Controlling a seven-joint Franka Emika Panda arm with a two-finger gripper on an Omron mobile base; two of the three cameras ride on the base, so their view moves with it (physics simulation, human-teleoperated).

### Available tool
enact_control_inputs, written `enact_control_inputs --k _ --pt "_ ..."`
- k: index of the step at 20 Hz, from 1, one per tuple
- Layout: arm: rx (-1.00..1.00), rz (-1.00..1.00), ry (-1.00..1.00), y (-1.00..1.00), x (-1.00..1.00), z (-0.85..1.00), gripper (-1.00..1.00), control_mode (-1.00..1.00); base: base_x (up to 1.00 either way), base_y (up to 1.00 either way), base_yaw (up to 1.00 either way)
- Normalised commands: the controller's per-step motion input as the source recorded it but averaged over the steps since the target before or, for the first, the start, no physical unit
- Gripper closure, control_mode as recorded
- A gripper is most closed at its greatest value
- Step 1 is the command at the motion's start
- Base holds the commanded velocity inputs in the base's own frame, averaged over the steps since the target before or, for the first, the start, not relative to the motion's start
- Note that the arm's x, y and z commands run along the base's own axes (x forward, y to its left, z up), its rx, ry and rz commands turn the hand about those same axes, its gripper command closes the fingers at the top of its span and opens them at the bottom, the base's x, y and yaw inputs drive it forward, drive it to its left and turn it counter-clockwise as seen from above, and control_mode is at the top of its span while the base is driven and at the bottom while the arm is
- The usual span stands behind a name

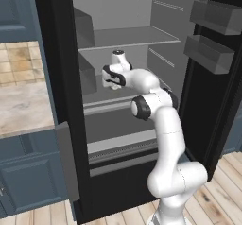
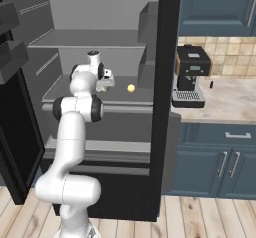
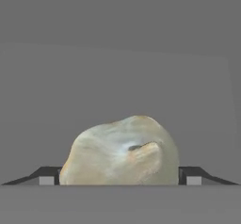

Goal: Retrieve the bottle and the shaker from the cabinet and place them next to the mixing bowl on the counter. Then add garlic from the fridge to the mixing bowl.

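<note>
Grey fridge (image 1: 142, 11) shelving surrounds the reach. Between the fingers (image 3: 120, 178), which stand apart on either flank and not yet clamped, sits the garlic (image 3: 120, 152). It looks light, firm and lumpy with papery skin; best pinched across its broad middle.

The garlic's (image 3: 120, 152) underside is cut off at the bottom edge; contact with the fingers (image 3: 46, 175) cannot be told.

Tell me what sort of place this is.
A home kitchen, rendered. An open black-framed fridge with grey shelves stands beside a marbled counter over blue drawer fronts, and a coffee machine sits on that counter against a tiled wall.
</note>
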Motion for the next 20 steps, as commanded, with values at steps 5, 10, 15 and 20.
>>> enact_control_inputs --k 5,10,15,20 --pt "0.00 0.00 -0.24 0.00 -0.03 -0.01 1.00 -1.00 0.00 0.00 0.00" --pt "0.00 0.00 -0.16 -0.03 0.00 -0.03 1.00 -1.00 0.00 0.00 0.00" --pt "0.00 0.00 -0.14 0.00 -0.12 0.00 1.00 -1.00 0.00 0.00 0.00" --pt "0.04 0.00 -0.16 -0.09 -0.43 0.26 1.00 -1.00 0.00 0.00 0.00"
